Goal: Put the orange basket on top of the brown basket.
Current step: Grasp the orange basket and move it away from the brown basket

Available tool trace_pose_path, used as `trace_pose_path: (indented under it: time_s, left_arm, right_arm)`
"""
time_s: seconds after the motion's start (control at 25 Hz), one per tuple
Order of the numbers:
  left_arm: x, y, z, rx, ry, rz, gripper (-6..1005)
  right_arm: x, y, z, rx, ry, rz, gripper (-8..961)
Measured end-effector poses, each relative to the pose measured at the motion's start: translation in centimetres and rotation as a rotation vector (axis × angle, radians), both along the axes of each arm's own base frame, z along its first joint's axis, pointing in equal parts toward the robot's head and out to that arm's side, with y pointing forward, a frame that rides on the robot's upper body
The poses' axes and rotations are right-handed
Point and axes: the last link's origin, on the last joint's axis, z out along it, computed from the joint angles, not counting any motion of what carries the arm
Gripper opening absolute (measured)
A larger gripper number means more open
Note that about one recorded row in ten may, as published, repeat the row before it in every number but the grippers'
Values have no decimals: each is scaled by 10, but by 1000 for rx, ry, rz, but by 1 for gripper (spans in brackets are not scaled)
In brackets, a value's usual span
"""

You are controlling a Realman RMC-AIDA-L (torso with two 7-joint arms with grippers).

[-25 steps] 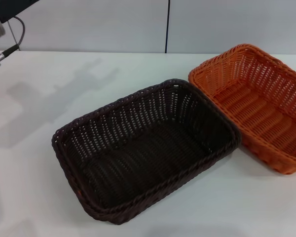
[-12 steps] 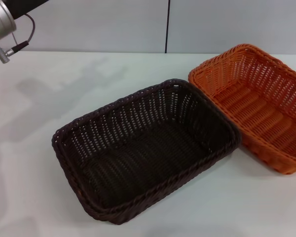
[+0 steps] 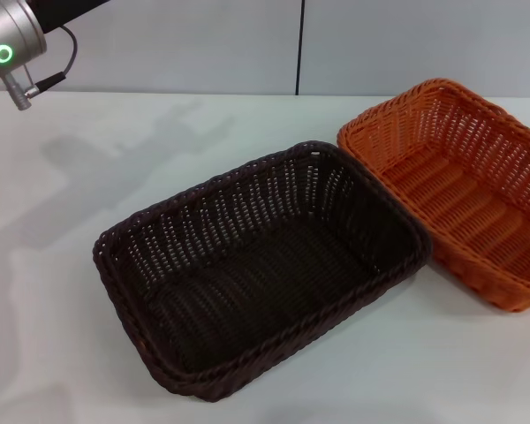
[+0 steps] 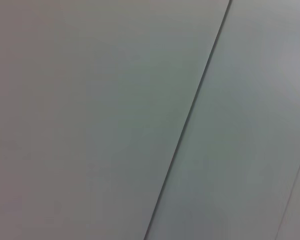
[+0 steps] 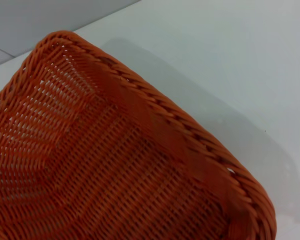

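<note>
The orange basket (image 3: 464, 190) stands on the white table at the right, empty, its left side touching the brown basket (image 3: 261, 265), which stands empty in the middle. The right wrist view looks down into the orange basket (image 5: 105, 175) from close above one corner; no right fingers show. Part of my left arm (image 3: 9, 44), a silver wrist with a green ring light, shows high at the far left above the table. Its gripper is out of view. The left wrist view shows only a grey wall panel.
The white table (image 3: 115, 168) runs to the grey wall behind, with a dark vertical seam (image 3: 300, 44) in the wall. The left arm casts shadows on the table's left part.
The left arm's wrist has moved rightward and a little lower into the head view's top left corner. Both baskets have stayed put.
</note>
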Motion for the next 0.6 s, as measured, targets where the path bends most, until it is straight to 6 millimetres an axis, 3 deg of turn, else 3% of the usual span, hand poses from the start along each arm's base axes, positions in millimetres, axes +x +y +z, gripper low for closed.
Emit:
trace_pose_path:
  time_s: [0.6]
  left_arm:
    - [0,2,-4,-7,2,12,862]
  right_arm:
    - [6,7,-24,3,32,-8,725]
